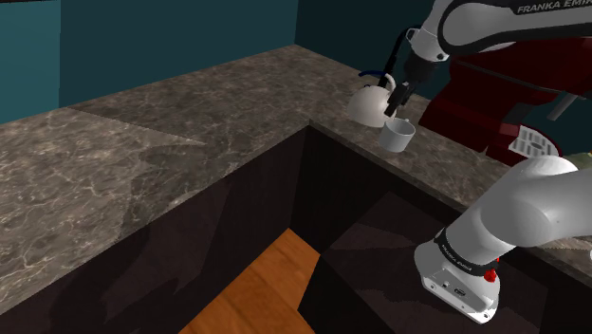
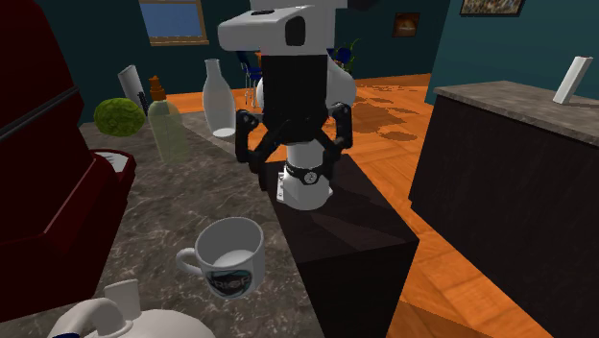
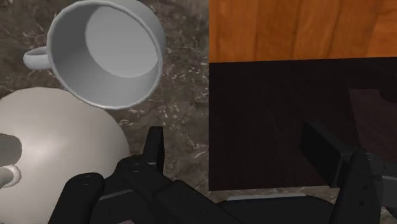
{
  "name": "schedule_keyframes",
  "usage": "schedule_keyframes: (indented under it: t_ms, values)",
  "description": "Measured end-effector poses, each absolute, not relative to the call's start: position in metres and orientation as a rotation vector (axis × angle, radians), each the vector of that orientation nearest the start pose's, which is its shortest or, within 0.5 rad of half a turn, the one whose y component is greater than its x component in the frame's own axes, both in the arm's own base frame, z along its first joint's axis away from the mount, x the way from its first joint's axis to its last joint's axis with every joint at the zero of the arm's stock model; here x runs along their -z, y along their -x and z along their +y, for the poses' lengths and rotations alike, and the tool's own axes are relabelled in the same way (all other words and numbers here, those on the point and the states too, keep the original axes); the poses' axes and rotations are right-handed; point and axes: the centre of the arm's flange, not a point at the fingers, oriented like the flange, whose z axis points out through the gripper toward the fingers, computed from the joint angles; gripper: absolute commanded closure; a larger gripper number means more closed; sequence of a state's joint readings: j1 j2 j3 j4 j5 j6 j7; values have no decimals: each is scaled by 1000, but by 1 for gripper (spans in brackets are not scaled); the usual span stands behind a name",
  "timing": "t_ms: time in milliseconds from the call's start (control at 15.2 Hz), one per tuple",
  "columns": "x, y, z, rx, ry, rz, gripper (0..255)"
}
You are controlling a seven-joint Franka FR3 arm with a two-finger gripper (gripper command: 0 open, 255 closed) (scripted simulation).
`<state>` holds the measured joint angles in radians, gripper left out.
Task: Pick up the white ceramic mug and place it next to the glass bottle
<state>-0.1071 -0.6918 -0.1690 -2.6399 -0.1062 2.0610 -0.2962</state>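
Note:
The white mug [image 2: 230, 255] stands upright on the marble counter [image 2: 182, 206], near its edge, with a dark logo on its side and its handle towards the white kettle [image 1: 368, 104]. In the shoulder view the mug [image 1: 399, 136] sits just below my gripper [image 1: 397, 99]. Seen from the wrist, the mug [image 3: 105, 54] lies beyond and to the side of the left finger [image 3: 153, 149], not between the two. My gripper [image 3: 236, 149] hovers open over the counter's edge. A translucent glass bottle [image 2: 171, 132] stands further along the counter.
The white kettle [image 3: 57, 146] sits close beside the mug. A dark red appliance [image 2: 38, 144] stands behind them. A soap dispenser and a green round thing [image 2: 120, 117] stand near the glass bottle. Past the counter edge are dark cabinet fronts and wooden floor [image 3: 299, 28].

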Motion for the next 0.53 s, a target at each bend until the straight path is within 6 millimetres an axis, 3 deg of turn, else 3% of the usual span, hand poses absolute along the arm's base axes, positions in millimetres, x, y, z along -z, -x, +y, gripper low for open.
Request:
schedule_keyframes:
  t_ms: [132,528]
  values:
    - [-443,-327,-116,155,3160,-149,0]
    - [-381,-328,-148,115,3184,-140,0]
